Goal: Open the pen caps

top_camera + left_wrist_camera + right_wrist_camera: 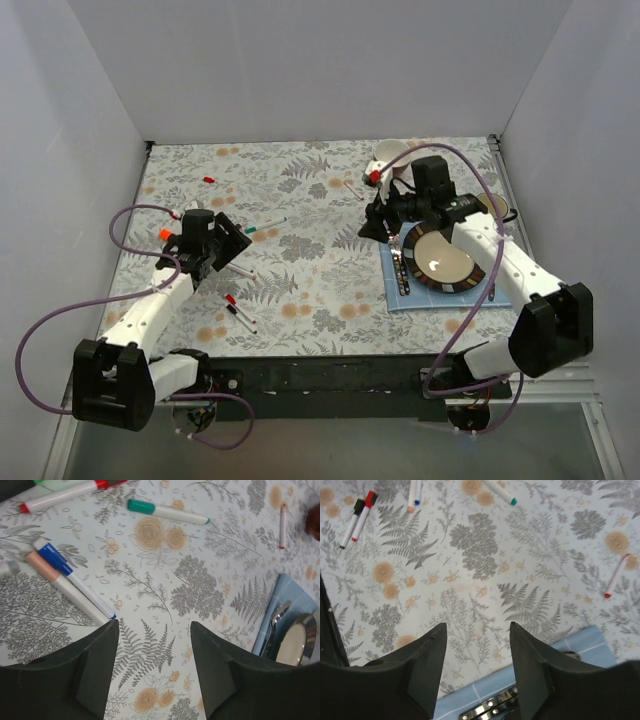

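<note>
Several slim white pens lie on the floral cloth. In the left wrist view a blue-capped pen [75,577] and a peach-capped pen [56,580] lie side by side just ahead-left of my left gripper [154,625], which is open and empty. A green-capped pen [165,512] and a red-capped pen [62,496] lie farther off. My right gripper [477,627] is open and empty above the cloth at the mat's edge. A thin red-tipped pen [616,575] lies behind it. A red pen and a black pen [238,310] lie near the front. A loose red cap [209,180] lies at the back left.
A blue mat [395,285] at the right carries a brown-rimmed plate [445,260] and a fork [400,262]. A red bowl with a white inside [388,153] stands at the back right. White walls enclose the table on three sides.
</note>
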Action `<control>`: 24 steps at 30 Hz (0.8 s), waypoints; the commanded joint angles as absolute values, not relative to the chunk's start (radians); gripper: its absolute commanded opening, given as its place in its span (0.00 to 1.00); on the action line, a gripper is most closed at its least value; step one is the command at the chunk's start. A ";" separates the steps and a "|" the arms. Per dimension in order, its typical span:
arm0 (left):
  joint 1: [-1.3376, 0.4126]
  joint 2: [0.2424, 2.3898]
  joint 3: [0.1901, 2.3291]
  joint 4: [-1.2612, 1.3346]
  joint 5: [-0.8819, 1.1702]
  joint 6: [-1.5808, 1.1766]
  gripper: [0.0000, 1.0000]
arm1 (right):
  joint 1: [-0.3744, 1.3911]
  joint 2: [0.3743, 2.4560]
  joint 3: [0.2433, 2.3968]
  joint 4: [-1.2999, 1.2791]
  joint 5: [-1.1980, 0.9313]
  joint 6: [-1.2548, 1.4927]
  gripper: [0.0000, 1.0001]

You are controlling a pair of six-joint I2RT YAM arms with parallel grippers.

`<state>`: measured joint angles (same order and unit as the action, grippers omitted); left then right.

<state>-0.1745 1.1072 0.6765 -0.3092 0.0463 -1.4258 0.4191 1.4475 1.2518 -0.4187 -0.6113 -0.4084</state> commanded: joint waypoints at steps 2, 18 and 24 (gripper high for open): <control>-0.181 1.207 0.794 -0.406 -0.169 -1.526 0.54 | 0.373 1.298 1.025 -0.238 -0.728 -0.420 0.66; -0.222 1.583 1.094 -0.508 -0.152 -1.639 0.55 | 0.290 1.241 0.931 -0.189 -0.871 -0.420 0.66; -0.232 1.666 1.202 -0.618 -0.244 -1.917 0.68 | 0.290 1.255 0.930 -0.189 -0.894 -0.405 0.66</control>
